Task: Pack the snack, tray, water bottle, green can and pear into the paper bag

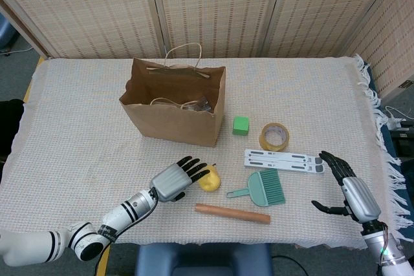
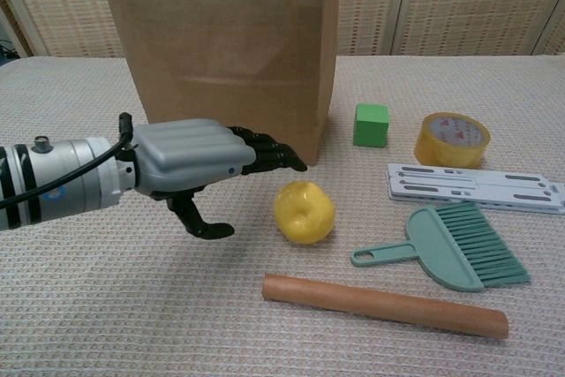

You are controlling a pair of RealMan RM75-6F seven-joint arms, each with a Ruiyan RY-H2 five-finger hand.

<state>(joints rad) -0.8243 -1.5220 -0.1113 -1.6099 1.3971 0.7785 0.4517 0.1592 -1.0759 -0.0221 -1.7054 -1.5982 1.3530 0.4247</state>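
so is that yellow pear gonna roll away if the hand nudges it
Probably: the pear is round and smooth and lies free on flat cloth. The woven cloth may slow it. The left robot hand has its fingers spread above it, not closed round it.

The paper bag [image 1: 173,106] stands at the table [image 1: 77,114] centre-left. From the bag, the cube [image 1: 240,125] lies at 3 o'clock and the tape roll [image 1: 273,136] beyond it. The pear [image 1: 210,180] lies at 5 o'clock from the bag, with the left hand [image 1: 176,180] just beside it at 9 o'clock. The brush [image 1: 262,189] lies at 3 o'clock from the pear, the slotted plate [image 1: 283,160] at 12 o'clock from the brush, the rolling pin [image 1: 233,213] at 6 o'clock. The right hand [image 1: 346,189] sits at 3 o'clock from the brush.
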